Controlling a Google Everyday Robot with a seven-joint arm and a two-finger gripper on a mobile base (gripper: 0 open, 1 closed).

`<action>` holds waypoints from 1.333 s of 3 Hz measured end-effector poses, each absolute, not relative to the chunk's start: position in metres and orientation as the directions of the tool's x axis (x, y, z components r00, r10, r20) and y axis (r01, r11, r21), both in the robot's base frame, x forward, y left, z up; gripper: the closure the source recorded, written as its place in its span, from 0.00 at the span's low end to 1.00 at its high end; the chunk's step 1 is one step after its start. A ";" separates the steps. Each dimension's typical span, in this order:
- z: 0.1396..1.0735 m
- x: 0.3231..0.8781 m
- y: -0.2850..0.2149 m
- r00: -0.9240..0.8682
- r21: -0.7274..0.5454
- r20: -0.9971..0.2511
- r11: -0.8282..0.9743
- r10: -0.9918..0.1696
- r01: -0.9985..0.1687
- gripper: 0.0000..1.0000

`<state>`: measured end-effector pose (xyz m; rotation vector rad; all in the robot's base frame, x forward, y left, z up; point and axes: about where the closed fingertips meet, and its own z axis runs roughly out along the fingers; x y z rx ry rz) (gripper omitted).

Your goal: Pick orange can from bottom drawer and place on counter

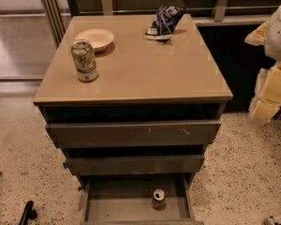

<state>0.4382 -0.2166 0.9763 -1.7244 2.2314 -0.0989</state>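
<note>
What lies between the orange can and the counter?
In the camera view, the middle drawer and top drawer lie between orange can and counter; the gripper hangs at the right edge.

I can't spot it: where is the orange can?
The orange can stands in the bottom drawer, low centre of the camera view, right of its middle; the gripper is at the right edge.

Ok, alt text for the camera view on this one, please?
An orange can stands upright in the open bottom drawer of a three-drawer cabinet, whose tan counter holds a white-and-green can, a bowl and a crumpled bag. The gripper sits at the right edge, beside the cabinet and clear of the can.
</note>
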 end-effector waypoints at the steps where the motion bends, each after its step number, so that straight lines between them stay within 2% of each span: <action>1: 0.976 0.438 -0.217 -0.221 -0.246 -0.207 0.270 -0.953 -0.931 0.01; 3: 0.948 0.436 -0.218 -0.243 -0.223 -0.226 0.293 -0.943 -0.930 0.46; 4: 0.887 0.430 -0.217 -0.267 -0.175 -0.261 0.318 -0.927 -0.932 0.69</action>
